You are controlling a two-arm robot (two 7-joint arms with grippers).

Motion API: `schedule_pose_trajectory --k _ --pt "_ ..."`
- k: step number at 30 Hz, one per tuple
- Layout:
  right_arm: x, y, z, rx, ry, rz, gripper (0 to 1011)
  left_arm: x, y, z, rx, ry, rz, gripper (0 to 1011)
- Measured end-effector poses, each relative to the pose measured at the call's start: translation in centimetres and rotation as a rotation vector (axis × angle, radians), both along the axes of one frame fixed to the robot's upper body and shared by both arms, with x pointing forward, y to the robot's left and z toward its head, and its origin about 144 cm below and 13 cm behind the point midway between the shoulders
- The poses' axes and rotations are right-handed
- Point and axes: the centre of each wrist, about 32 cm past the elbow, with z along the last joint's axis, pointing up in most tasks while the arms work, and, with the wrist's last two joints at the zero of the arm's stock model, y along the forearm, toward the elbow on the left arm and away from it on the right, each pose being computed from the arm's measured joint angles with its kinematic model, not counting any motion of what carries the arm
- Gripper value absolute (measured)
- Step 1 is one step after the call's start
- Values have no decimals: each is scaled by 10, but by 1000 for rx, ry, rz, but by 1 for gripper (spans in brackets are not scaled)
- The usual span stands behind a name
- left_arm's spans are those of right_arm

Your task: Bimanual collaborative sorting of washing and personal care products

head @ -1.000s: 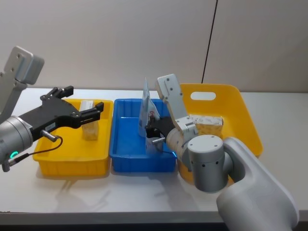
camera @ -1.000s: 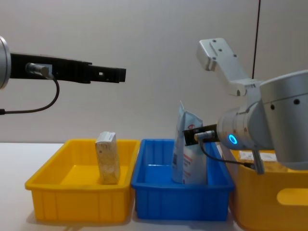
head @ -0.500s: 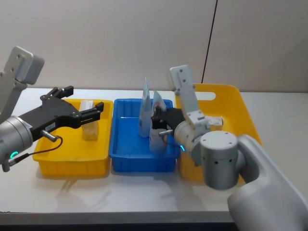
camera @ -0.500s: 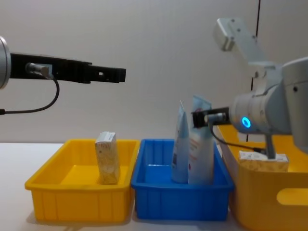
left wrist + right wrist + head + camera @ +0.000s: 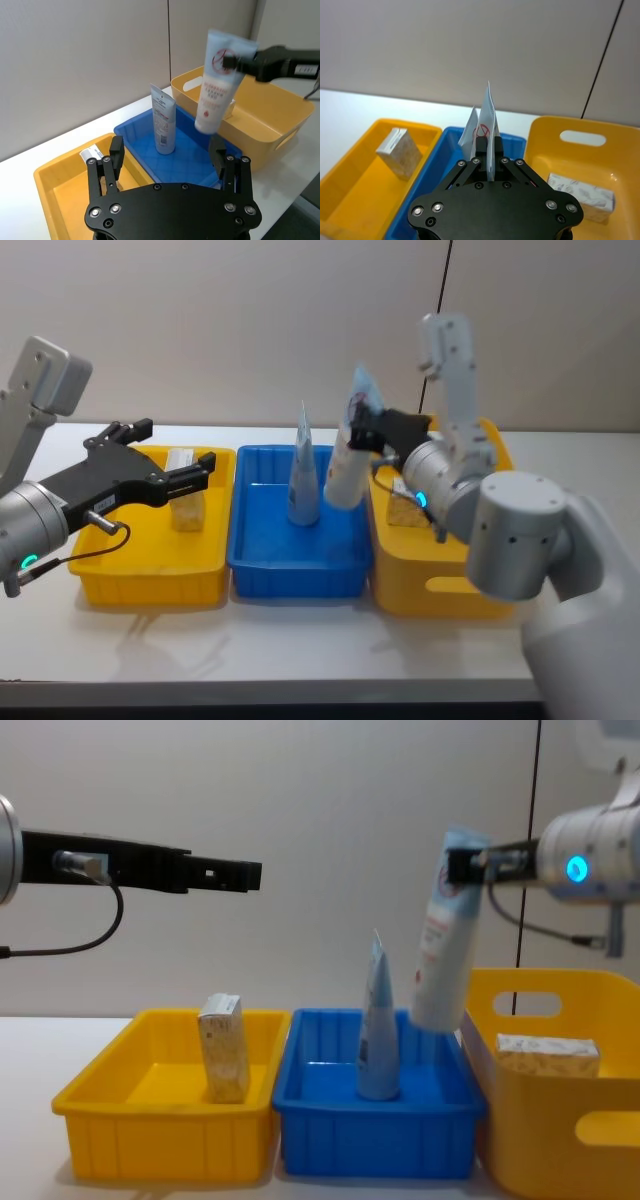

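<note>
My right gripper (image 5: 362, 428) is pinched shut on the flat top end of a tube (image 5: 348, 450). The tube hangs in the air, tilted, above the 3 o'clock edge of the blue tray (image 5: 262, 575). A second tube (image 5: 303, 476) stands upright inside that tray, near the middle. One carton (image 5: 186, 502) stands in the small yellow tray (image 5: 140, 580) at my 9 o'clock side. Another carton (image 5: 546, 1055) lies in the big yellow bin (image 5: 450, 592) at my 3 o'clock side.

My left gripper (image 5: 170, 478) hovers above the small yellow tray with its fingers wide apart and nothing in them.

I think the job right now is carrying the held tube to its spot. To do it well I should keep the squeeze firm, because the tube hangs from just its thin end and can swing. I should lift its bottom clear over the tray walls, keep it away from the standing tube so that one does not tip, and only let go when it is low.

From the right wrist camera, the gripper body covers the lower part of the held tube. I cannot read the red print on either tube. I cannot tell where the tube is meant to go.
</note>
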Motion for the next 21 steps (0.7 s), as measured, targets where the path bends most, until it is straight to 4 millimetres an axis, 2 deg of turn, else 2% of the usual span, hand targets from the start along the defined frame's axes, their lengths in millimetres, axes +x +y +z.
schedule_pose_trajectory --k 10,21 --pt "-2 -37 29 62 -60 -40 44 0 0 0 0 0 0 1001" --pt "-6 -74 46 60 -85 -45 44 0 0 0 0 0 0 1002"
